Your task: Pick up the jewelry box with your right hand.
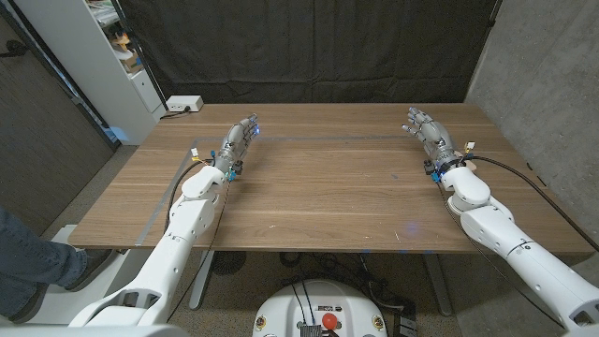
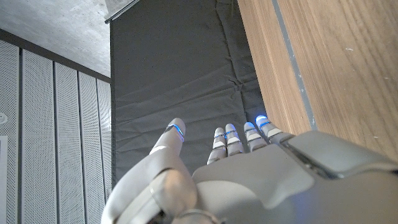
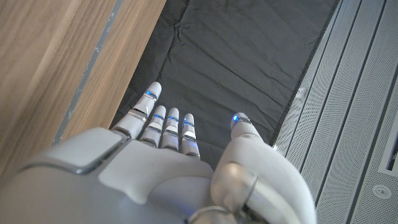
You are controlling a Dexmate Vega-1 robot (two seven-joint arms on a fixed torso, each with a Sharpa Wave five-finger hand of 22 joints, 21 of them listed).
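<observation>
Jewelry box: I cannot tell where it is. Nearest, a person's leg (image 1: 28,253) stands at the wooden table's (image 1: 328,197) left corner. Over the table's left side the left hand (image 1: 239,140) (image 2: 261,180) reaches forward, fingers (image 2: 227,140) straight with the thumb apart, holding nothing. The right hand (image 1: 429,134) (image 3: 161,174) mirrors it over the right side, equally bare. Beyond, a white power strip (image 1: 182,105) sits at the far edge before a black curtain (image 1: 309,47)

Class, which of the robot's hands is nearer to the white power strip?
Left. The left hand lies just right of the power strip; the right hand sits across the table.
</observation>
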